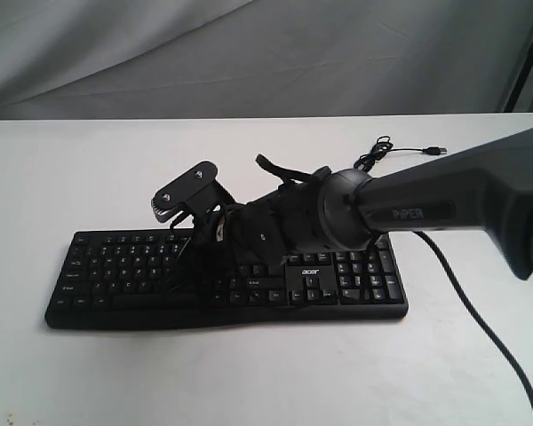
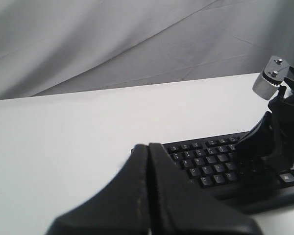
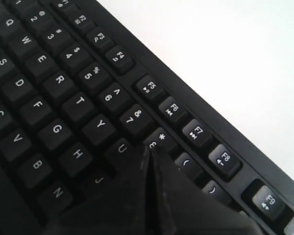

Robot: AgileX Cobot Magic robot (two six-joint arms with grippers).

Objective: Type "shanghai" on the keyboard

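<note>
The black keyboard (image 1: 115, 275) with white legends lies on the white table, its acer logo (image 1: 307, 260) near the number pad. My right gripper (image 3: 148, 147) is shut with nothing held. Its joined tips point down at the letter rows, just below the 8 key (image 3: 156, 139) and beside the U key (image 3: 121, 148); the fingers hide the key under them. In the exterior view that arm (image 1: 400, 209) reaches across to the keyboard's middle. My left gripper (image 2: 148, 145) is shut and empty, off the keyboard's (image 2: 206, 164) left end above the table.
The keyboard's thin USB cable (image 1: 386, 151) lies coiled behind it at the back right. A thicker black cable (image 1: 480, 311) hangs from my right arm at the front right. Grey cloth (image 1: 249, 53) hangs behind the table.
</note>
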